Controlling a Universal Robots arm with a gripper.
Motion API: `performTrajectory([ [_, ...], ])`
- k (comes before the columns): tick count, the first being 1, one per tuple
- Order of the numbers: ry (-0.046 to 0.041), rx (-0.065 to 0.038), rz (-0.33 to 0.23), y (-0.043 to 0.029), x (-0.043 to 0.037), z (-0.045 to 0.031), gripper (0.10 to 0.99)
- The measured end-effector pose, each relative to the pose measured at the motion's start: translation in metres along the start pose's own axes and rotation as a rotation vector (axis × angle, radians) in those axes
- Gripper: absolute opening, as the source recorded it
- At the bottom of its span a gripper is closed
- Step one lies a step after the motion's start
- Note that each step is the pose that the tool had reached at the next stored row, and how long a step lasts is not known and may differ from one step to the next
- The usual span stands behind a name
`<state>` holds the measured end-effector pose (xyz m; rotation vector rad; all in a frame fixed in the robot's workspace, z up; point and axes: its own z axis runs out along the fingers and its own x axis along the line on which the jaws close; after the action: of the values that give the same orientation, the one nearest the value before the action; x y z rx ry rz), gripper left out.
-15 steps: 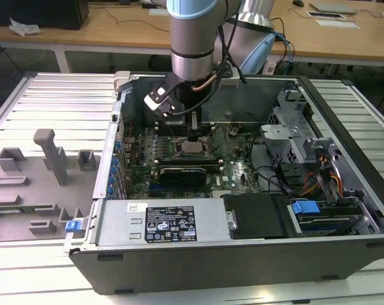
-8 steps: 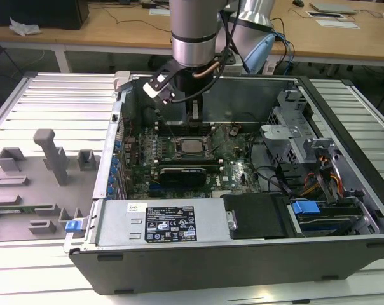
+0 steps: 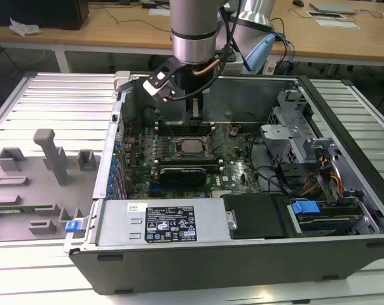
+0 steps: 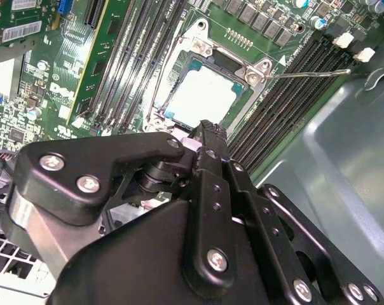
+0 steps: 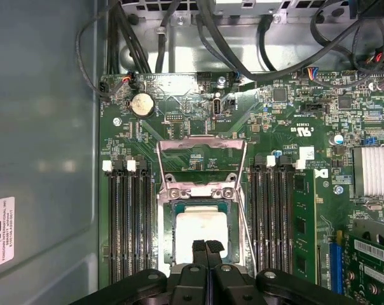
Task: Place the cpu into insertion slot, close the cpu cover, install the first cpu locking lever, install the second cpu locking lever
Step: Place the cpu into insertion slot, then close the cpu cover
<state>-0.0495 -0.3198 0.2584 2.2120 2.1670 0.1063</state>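
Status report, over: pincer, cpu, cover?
Pincer shut, empty, at the cpu edge. Chip sits in the insertion slot. The cpu cover is open. Nothing blocking.

Even, bright room light; glare whitens the cpu (image 4: 205, 95) top.

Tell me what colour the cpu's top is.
The cpu is pale silver-grey, best seen in the first wrist view.

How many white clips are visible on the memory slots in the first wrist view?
4. Two white clips sit side by side on one side of the chip, two on the other side. The end effector may hide more.
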Motion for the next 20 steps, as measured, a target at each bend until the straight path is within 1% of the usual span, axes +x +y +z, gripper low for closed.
performTrajectory([
  [7,-0.0001,0.000,0.000,0.0000,0.0000,0.0000,0.106],
  [9,-0.0001,0.000,0.000,0.0003,0.0001,-0.0031,0.106],
  [11,0.0000,0.000,0.000,0.0007,0.0002,-0.0085,0.106],
  [12,0.0001,0.000,0.000,0.0016,0.0002,-0.0085,0.106],
  [16,0.0000,0.000,0.000,0.0121,0.0004,-0.0078,0.106],
  [18,0.0000,0.001,0.000,0.0278,0.0007,-0.0065,0.106],
  [20,-0.0001,0.001,0.000,0.0332,0.0008,-0.0061,0.106],
])
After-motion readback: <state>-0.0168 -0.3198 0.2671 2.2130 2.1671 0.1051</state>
